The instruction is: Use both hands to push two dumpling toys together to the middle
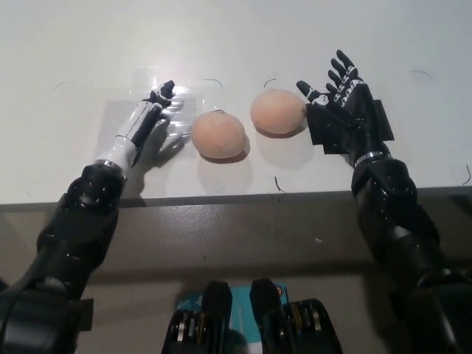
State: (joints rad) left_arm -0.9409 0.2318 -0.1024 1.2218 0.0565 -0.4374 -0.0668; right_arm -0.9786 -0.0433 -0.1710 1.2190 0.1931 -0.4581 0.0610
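Note:
Two peach-coloured dumpling toys lie on the white table (236, 44). The left dumpling (218, 135) and the right dumpling (278, 112) sit side by side near the middle, with a narrow gap between them. My left hand (147, 116) is open to the left of the left dumpling, apart from it. My right hand (338, 94) is open to the right of the right dumpling, fingers spread, not touching it.
A clear glossy sheet (122, 136) lies taped on the table under my left hand. A black pad (376, 125) lies under my right hand. The table's front edge (236, 198) runs just below both dumplings.

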